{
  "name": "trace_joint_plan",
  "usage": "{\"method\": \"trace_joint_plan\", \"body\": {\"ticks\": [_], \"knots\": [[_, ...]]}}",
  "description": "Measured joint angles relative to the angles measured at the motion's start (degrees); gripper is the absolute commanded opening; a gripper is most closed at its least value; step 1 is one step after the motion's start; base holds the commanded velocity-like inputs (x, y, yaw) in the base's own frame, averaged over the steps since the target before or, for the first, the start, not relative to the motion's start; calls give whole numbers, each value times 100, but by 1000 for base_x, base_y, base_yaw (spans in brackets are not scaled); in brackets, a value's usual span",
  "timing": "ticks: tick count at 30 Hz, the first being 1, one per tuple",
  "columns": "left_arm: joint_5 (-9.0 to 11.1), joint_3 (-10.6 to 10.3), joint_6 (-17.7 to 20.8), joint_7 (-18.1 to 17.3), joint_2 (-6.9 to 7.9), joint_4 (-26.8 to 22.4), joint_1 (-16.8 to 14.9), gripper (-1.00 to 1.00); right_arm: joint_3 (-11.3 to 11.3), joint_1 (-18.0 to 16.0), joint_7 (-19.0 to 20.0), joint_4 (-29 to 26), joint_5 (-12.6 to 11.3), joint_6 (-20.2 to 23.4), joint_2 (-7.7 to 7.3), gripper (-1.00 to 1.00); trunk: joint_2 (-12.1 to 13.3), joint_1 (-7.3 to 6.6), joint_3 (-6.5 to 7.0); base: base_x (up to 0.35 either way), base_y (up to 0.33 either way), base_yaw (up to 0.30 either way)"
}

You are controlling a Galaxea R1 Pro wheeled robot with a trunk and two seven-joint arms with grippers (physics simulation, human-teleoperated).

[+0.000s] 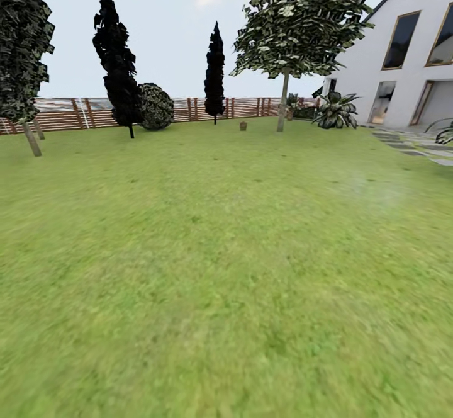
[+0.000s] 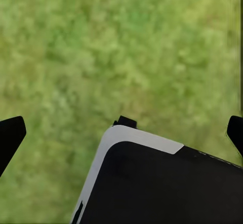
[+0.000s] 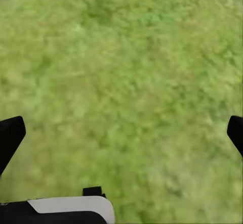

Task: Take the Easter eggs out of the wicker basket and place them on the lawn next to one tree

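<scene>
Lawn nearest. Basket far off by tree; robot likely en route. Both grippers spread, empty.

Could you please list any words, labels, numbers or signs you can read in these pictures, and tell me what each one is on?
There is no readable text in any view.
The white house, the wooden fence and the small brown basket far off on the lawn show no lettering.
The left tool and the right tool have plain black fingers with no markings.
</scene>
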Motion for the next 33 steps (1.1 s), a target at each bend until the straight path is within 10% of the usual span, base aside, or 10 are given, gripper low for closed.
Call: {"method": "trace_joint_plan", "body": {"ticks": [33], "knots": [[-4, 0, 0, 1, -1, 1, 0, 100, 2, 0, 1, 10, 6, -5, 19, 100, 0, 0, 27, 320, -83, 17]]}}
